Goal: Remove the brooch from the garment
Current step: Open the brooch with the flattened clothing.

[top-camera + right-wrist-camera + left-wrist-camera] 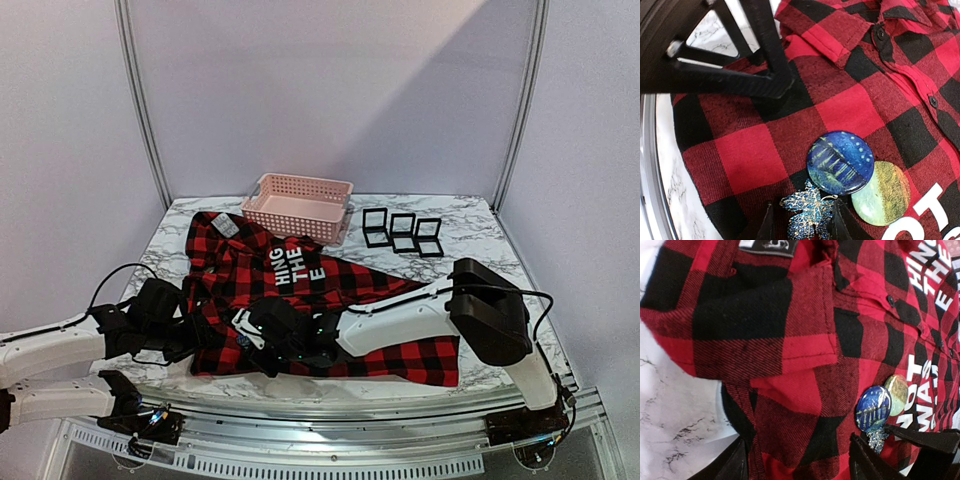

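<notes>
The red-and-black plaid garment point(340, 300) lies flat on the marble table, white lettering point(290, 268) facing up. A blue jewelled leaf brooch point(810, 212) is pinned to it below a round blue badge point(840, 162) and a green badge point(882, 192). My right gripper point(802, 225) is open, its fingers close on either side of the brooch. It also shows in the top view point(262, 345). My left gripper point(800, 465) is open and wide, resting on the fabric left of the brooch point(875, 437). In the top view it point(185, 335) is at the shirt's left edge.
A pink perforated basket point(297, 205) stands at the back centre. Three small black-framed boxes point(403, 233) sit to its right. The shirt's label point(767, 246) is near the collar. Bare marble point(675, 425) shows left of the shirt.
</notes>
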